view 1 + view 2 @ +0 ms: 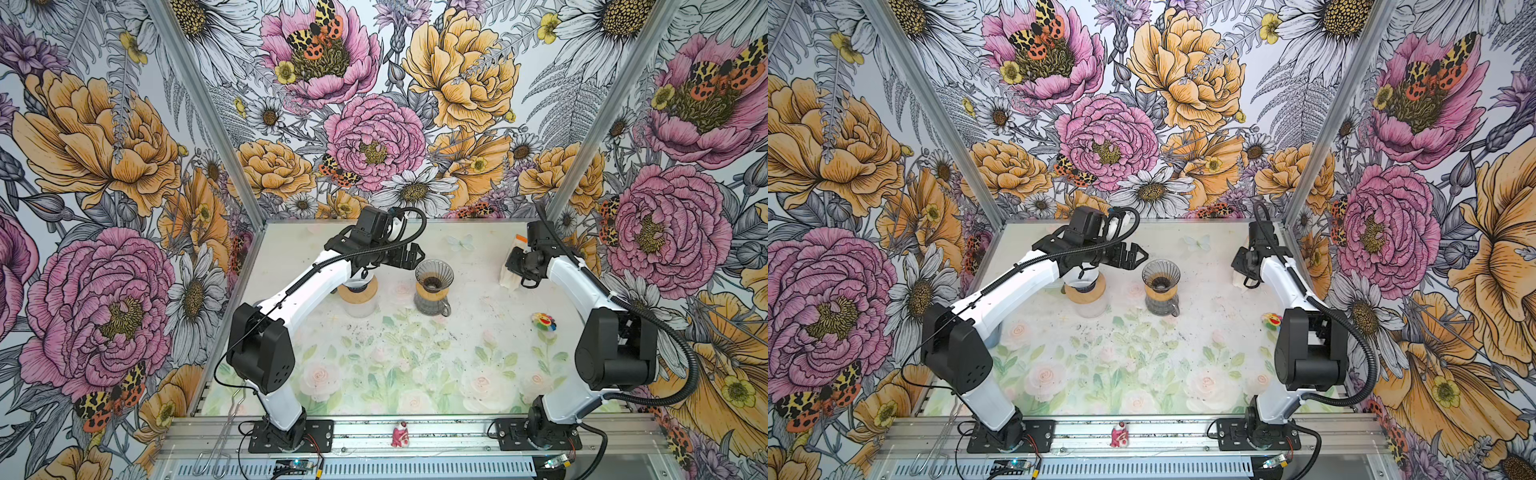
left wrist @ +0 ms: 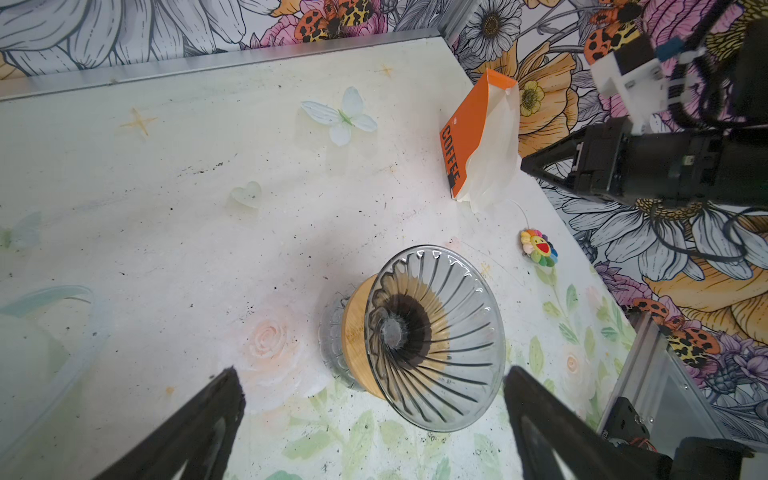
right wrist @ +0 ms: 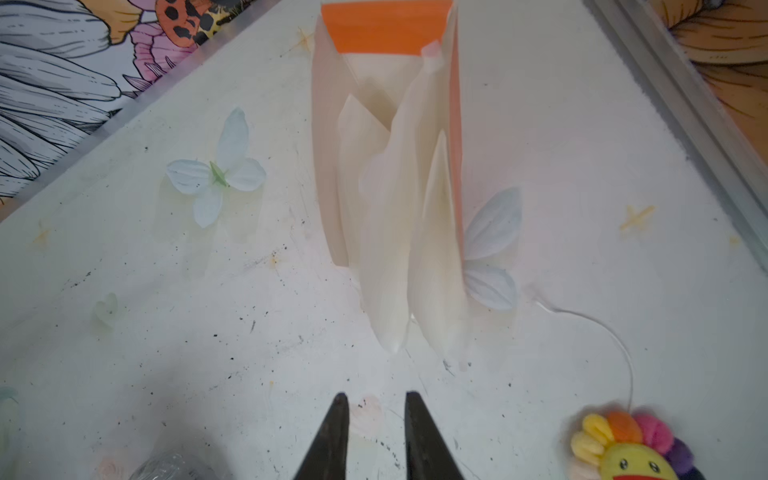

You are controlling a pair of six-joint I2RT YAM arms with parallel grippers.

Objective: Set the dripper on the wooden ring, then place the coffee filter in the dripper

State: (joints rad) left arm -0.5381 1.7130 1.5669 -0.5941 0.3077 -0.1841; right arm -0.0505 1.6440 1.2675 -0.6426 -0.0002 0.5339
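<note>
I log one pale floral-printed tabletop (image 1: 478, 340), speckled with dark grounds. On it:
- clear glass carafe with wooden collar (image 1: 432, 304), mid-rear
- second wood-collared glass jar (image 1: 358, 306), to its left
- orange cardboard pack of white paper filters (image 2: 467, 137), rear right corner
- rainbow plush flower (image 1: 543, 321), right side
- white butterfly decoration (image 2: 340, 117), rear

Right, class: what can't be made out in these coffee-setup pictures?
- Coffee filters: right wrist view, blurred; number unclear.
- Filter pack: both top views, mostly behind the right arm.
- Glass vessel with wooden collar: both top views, top under the left arm.
- Server: left wrist view, mostly behind the dripper.
</note>
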